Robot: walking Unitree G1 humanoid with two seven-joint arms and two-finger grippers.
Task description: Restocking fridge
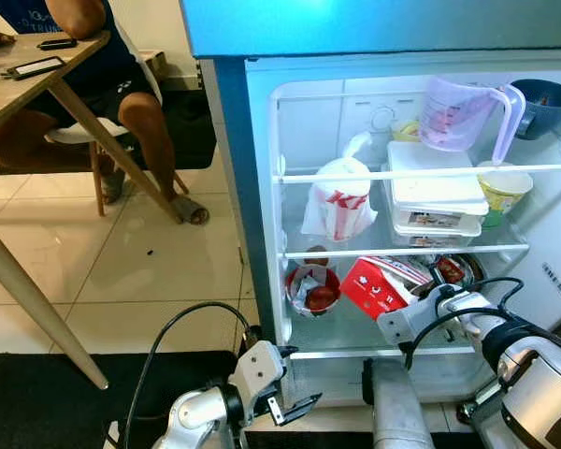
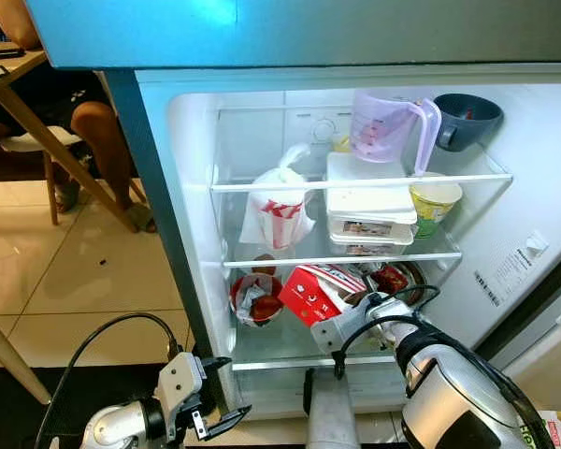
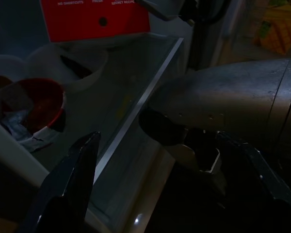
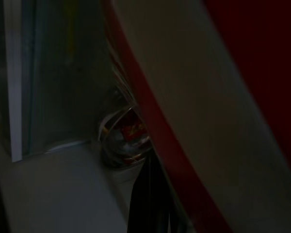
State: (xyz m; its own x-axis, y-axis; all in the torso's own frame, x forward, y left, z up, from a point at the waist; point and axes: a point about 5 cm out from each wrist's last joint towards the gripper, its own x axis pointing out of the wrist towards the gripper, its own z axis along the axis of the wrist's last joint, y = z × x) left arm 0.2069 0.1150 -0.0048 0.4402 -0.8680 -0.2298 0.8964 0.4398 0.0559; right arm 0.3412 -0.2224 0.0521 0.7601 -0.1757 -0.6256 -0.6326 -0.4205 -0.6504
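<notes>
Fridge stands open; right hand pinches red carton, seating it on the lowest shelf; next, release. Left hand hangs spread.

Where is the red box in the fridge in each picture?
Left eye view: the red box lies on the fridge's bottom shelf, by the right pincer.
Right eye view: bottom shelf again, right of the red bowl.
Left wrist view: red face along the top edge.
Right wrist view: a close red and pale surface, probably this box.
Shared landmark: the red bowl.
</notes>
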